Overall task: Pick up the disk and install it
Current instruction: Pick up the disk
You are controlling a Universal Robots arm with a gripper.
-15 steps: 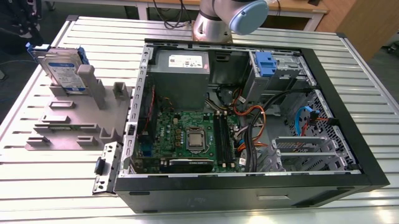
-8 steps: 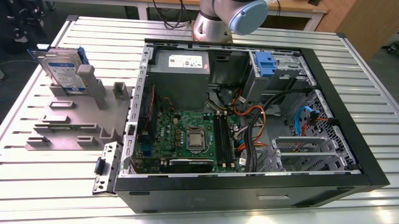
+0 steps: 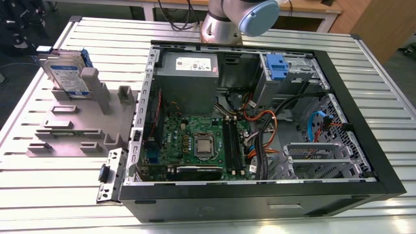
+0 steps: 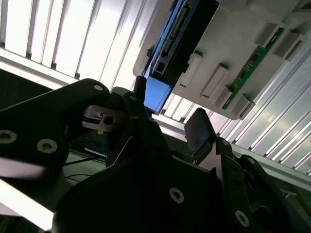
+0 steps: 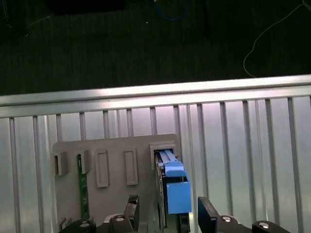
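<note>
1. Exterior view first: the disk [image 3: 67, 73] stands on edge in a grey rack [image 3: 71, 131] on the desk [image 3: 52, 195]. It is at the exterior view's left, well apart from the open case [image 3: 260, 195], so it is not yet installed.
2. In the first wrist view my tool [image 5: 169, 208] hangs above the rack. Its fingers [image 5: 207, 209] are spread and grip nothing.
3. The disk's blue bracket [image 5: 176, 194] lies in line with the gap between them. A green board [image 5: 82, 187] sits in another slot, well to one side.
4. The second wrist view agrees: the jaws stand apart and the bracket's blue end [image 4: 158, 92] sits just past the fingertips. I cannot tell whether either pad touches it.
5. I judge the disk stiff and dense for its size. It will not flex, but it is sensitive to knocks, and its metal sides look smooth enough to slip under a light pinch.
6. The plastic bracket probably gives a little, so I would not trust a hold on its tab alone.
7. The best hold, to my eye, is across the thin body near the upper edge that stands clear of the rack. It should be centred along the disk's length so the weight does not swing.
8. The slot hugs the lower part, so a tilted pull would likely bind.
</note>
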